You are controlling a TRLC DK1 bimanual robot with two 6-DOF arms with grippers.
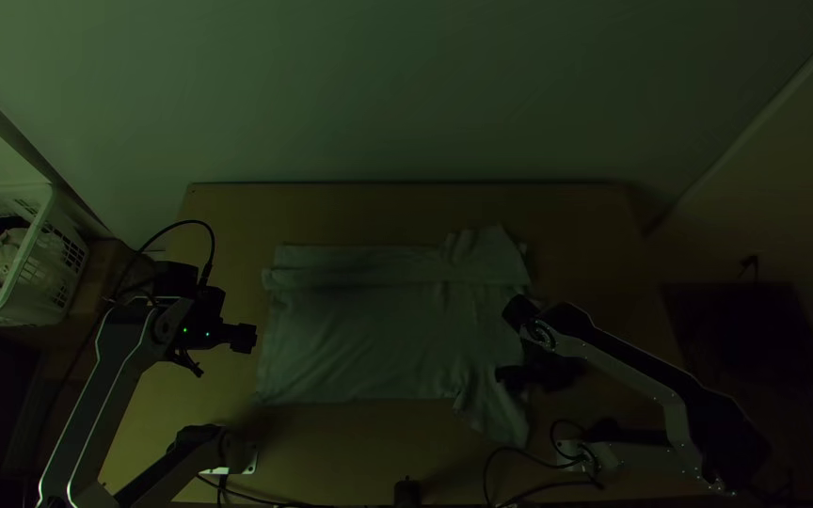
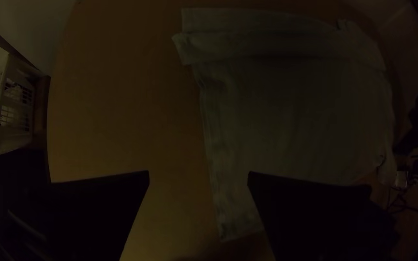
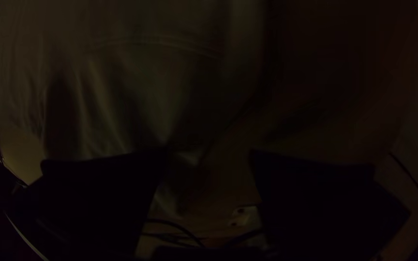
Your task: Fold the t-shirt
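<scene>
The pale t-shirt [image 1: 369,329] lies spread on the table, its far long side turned over in a strip [image 1: 350,265]; one sleeve juts out at the near right. My left gripper [image 1: 248,339] is just left of the shirt's left edge. In the left wrist view, my left gripper [image 2: 198,176] has its fingers wide apart, with the shirt [image 2: 296,111] partly behind one finger. Over the shirt's right end, near the sleeve, is my right gripper [image 1: 510,376]. In the right wrist view, my right gripper [image 3: 209,157] stands open above the shirt [image 3: 136,92].
A white basket [image 1: 39,254] with clothes stands beyond the table's left side. Black cables [image 1: 510,452] run along the near edge of the table [image 1: 331,461]. A dark object [image 1: 407,492] sits at the near edge's middle, and a dark chair-like shape [image 1: 745,320] is at the right.
</scene>
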